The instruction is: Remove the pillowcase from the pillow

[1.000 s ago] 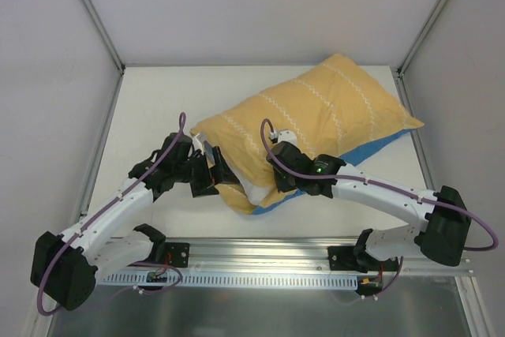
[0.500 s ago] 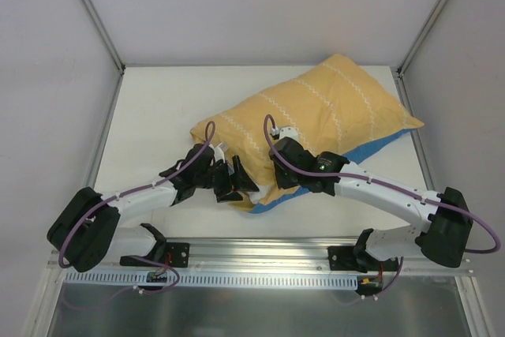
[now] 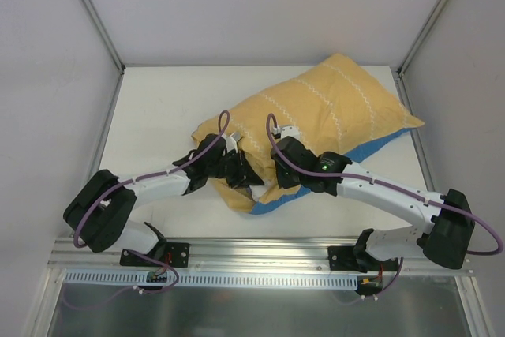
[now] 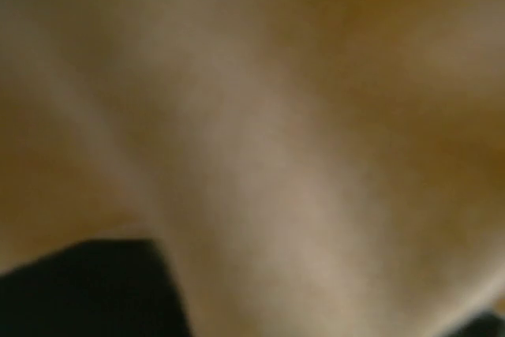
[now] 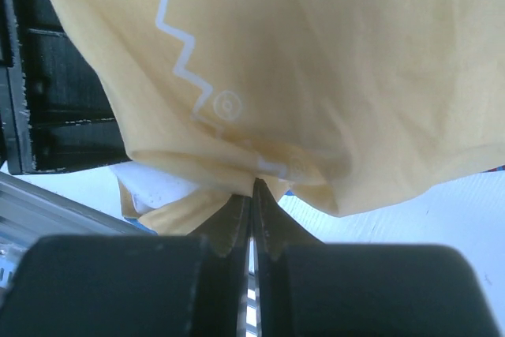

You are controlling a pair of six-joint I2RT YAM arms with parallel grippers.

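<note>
Where the left claw (image 3: 241, 170) sits: pushed into the near-left end of the pillowcase (image 3: 316, 108), close to the middle of the desk's (image 3: 158, 108) near edge; its wrist view shows only blurred yellow cloth
Left claw state: cannot tell whether the jaws are apart or together, since cloth hides them in both views
Pillow (image 5: 154, 185): inside the cover, with only a white corner showing at the open end, just left of the pinch in the right wrist view
Right claw (image 5: 254, 189): fingers together, clamped on a fold of the yellow hem at the open end, just beside the left claw
Pillowcase lie: yellow face up, blue face peeping out below along its near right side, running diagonally from the near edge towards the desk's far right corner
Step in hand: probably getting hold of the pillow through the opening while the hem is pinned
Doing it well: the left claw should catch stuffing only, never the cover; then draw the two apart along the pillow's length, slowly, so the cloth does not bunch
</note>
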